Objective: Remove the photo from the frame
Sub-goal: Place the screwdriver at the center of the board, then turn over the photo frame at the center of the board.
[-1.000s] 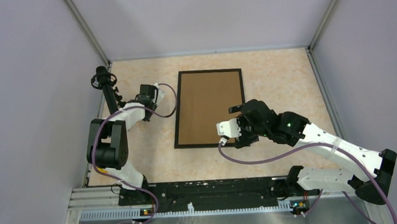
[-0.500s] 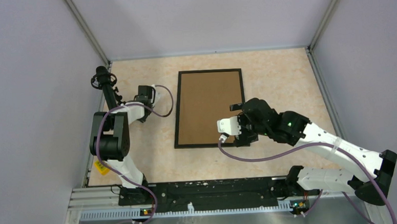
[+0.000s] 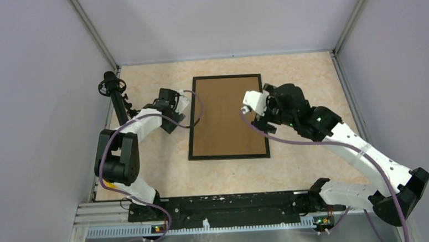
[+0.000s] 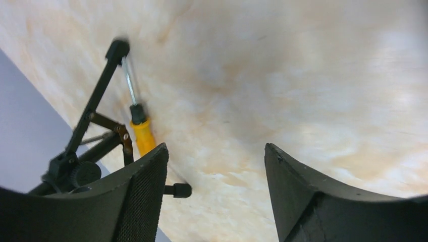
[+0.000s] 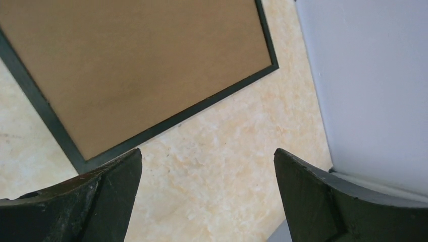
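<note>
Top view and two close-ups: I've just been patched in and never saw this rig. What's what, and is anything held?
The top view looks down on the left arm and right arm, bolted at the near edge of the table. The other pictures come from a camera on each wrist; the dark shapes below are that arm's fingers. The frame lies flat, brown back up, photo hidden. The left claw and right claw are open, empty. A yellow-handled screwdriver lies by a black stand.
</note>
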Tool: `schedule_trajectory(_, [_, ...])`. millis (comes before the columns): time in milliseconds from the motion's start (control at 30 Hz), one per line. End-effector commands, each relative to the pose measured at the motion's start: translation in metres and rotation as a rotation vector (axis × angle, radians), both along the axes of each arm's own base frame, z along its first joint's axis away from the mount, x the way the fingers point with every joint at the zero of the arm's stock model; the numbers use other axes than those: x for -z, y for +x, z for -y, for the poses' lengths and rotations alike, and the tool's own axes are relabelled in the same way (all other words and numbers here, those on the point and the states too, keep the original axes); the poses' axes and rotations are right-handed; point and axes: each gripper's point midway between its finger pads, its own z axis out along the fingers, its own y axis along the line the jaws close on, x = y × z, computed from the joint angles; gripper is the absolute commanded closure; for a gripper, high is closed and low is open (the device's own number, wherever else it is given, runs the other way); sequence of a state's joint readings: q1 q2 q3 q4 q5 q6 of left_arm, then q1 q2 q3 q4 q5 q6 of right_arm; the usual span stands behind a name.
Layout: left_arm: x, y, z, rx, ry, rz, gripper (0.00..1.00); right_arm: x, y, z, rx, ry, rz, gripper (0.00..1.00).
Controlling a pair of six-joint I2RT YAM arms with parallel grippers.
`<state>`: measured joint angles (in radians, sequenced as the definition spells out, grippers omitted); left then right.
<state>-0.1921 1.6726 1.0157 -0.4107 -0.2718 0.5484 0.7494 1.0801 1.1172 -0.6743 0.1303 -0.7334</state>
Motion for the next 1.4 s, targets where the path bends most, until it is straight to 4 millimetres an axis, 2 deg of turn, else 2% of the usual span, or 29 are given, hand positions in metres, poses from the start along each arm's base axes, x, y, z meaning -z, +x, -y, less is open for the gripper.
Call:
schedule_trajectory(0, [-0.053,-0.005,0.07,0.188,-0.112,0.067,0.22,-0.045,0.027,0.007,0.151,0.266,-0.017,0.01])
schedule_trajectory(67, [-0.069,-0.011,0.103,0.295,-0.198,0.062,0.14,-0.046,0.039,0.022,0.229,0.354,-0.074,0.01])
schedule_trajectory(133, [-0.082,-0.028,0.136,0.419,-0.321,0.004,0.04,-0.044,0.051,0.04,0.309,0.44,-0.125,0.01])
schedule_trajectory(200, [-0.095,-0.047,0.164,0.536,-0.439,-0.051,0.01,-0.042,0.06,0.057,0.378,0.522,-0.156,0.01])
schedule_trajectory(300, [-0.108,-0.074,0.202,0.715,-0.555,-0.085,0.01,-0.03,0.067,0.071,0.447,0.618,-0.181,0.01])
schedule_trajectory(433, [-0.098,-0.104,0.242,0.872,-0.541,-0.135,0.05,-0.006,0.067,0.073,0.531,0.726,-0.232,0.01])
schedule_trajectory(567, [-0.066,-0.13,0.267,0.941,-0.421,-0.226,0.18,0.029,0.065,0.069,0.568,0.807,-0.361,0.01])
schedule_trajectory(667, [-0.036,-0.141,0.277,0.944,-0.294,-0.279,0.27,0.053,0.063,0.066,0.598,0.851,-0.469,0.01])
schedule_trajectory(800, [-0.005,-0.156,0.289,0.93,-0.197,-0.345,0.31,0.076,0.062,0.067,0.634,0.895,-0.569,0.01])
schedule_trajectory(967, [0.015,-0.164,0.304,0.927,-0.145,-0.356,0.33,0.085,0.062,0.075,0.669,0.968,-0.623,0.01])
schedule_trajectory(1100, [0.027,-0.166,0.31,0.916,-0.116,-0.353,0.37,0.096,0.057,0.073,0.672,0.971,-0.662,0.01])
schedule_trajectory(1367, [0.059,-0.171,0.302,0.878,-0.021,-0.368,0.5,0.112,0.054,0.066,0.674,0.989,-0.737,0.01])
